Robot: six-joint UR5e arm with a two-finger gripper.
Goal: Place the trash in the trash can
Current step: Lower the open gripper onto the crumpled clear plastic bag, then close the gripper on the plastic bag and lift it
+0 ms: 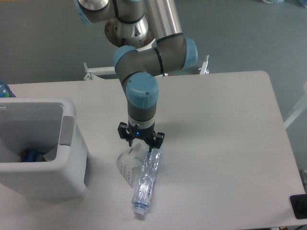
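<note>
Gripper [141, 142] pointing straight down, jaws spread wide, holding nothing, hovering right over the upper ends of the trash. Crumpled white wrapper [126, 165] on the white table [225, 143], at 7 o'clock from the fingertips. Flattened clear plastic bottle [147, 179] touching the wrapper's right edge, stretching toward 6 o'clock, cap nearest the camera. White trash can [41, 148] well apart at 9 o'clock, with something blue inside.

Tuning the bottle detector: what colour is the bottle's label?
Bluish, on the clear flattened bottle; the fixed camera, the only view, shows it.
</note>
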